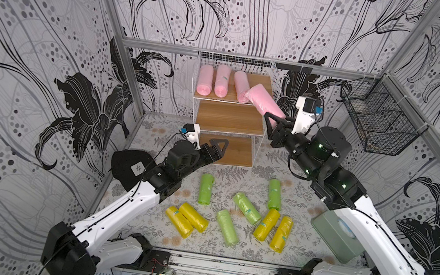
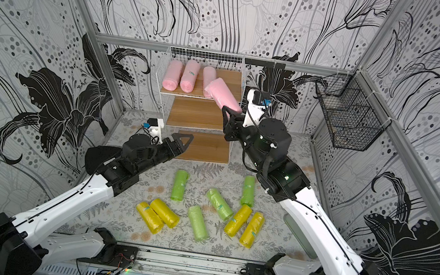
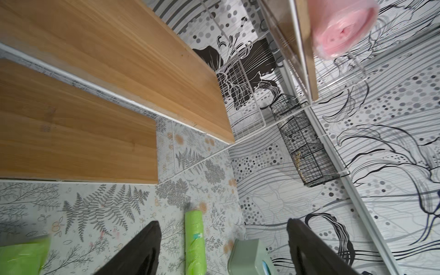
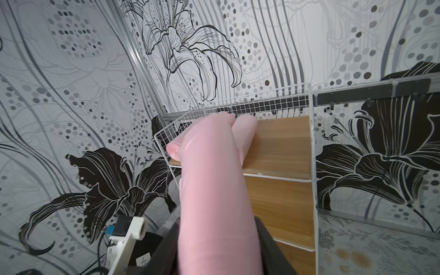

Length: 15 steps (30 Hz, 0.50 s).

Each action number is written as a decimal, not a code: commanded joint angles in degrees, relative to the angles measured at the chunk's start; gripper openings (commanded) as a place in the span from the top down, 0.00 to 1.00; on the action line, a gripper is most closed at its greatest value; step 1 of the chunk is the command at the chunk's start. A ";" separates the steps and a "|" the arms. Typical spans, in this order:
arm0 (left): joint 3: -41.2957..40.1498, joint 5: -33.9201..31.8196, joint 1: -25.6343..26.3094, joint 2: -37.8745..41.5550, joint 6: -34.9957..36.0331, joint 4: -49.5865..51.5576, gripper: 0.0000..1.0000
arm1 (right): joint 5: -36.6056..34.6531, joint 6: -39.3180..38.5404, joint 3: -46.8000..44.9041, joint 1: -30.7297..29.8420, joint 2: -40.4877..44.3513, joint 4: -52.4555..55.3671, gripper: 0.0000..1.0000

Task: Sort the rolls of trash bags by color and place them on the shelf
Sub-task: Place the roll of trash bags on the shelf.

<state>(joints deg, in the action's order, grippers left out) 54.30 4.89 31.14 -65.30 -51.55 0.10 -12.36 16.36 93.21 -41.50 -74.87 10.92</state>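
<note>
My right gripper [image 1: 274,122] [image 4: 216,226] is shut on a pink roll [image 1: 265,100] [image 4: 214,190], held tilted over the front right edge of the top board of the shelf [image 1: 230,117]. Three pink rolls [image 1: 222,81] lie side by side on that board. My left gripper [image 1: 218,148] [image 3: 223,223] hangs open and empty in front of the bottom board. Several light green rolls [image 1: 205,189] [image 3: 195,240] and several yellow rolls [image 1: 193,217] lie scattered on the table between the arms.
A black wire basket [image 1: 378,120] hangs on the right wall. A pale green box [image 1: 336,238] sits on the table under my right arm. A black object [image 1: 127,165] lies by the left wall, behind my left arm.
</note>
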 commanded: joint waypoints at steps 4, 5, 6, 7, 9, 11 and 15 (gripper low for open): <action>2.66 1.01 -0.01 -0.45 6.97 3.94 0.14 | -11.26 -6.84 11.87 0.10 -9.94 2.58 0.73; 2.48 0.96 -0.02 -0.30 6.99 3.82 0.14 | -13.23 -6.93 13.52 0.10 -11.41 2.64 0.73; 2.31 0.98 -0.02 -0.37 7.03 3.77 0.14 | -14.30 -7.34 14.96 0.10 -12.96 2.53 0.73; 2.30 1.00 -0.02 -0.27 7.03 3.77 0.14 | -15.10 -7.41 16.31 0.10 -14.24 2.35 0.73; 2.30 1.29 0.00 -0.19 6.99 3.68 0.14 | -16.17 -8.04 19.08 0.10 -16.97 2.31 0.73; 2.30 1.60 -0.02 -0.16 6.99 3.74 0.14 | -17.29 -8.47 21.68 0.10 -19.26 2.33 0.73; 1.97 1.57 -0.02 0.13 7.14 3.63 0.14 | -19.51 -9.78 26.81 0.16 -24.03 3.02 0.73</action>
<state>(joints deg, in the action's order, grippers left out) 55.44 5.69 31.14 -65.91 -46.06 4.14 -27.88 8.88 116.05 -41.50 -97.34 15.88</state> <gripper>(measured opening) 0.857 0.434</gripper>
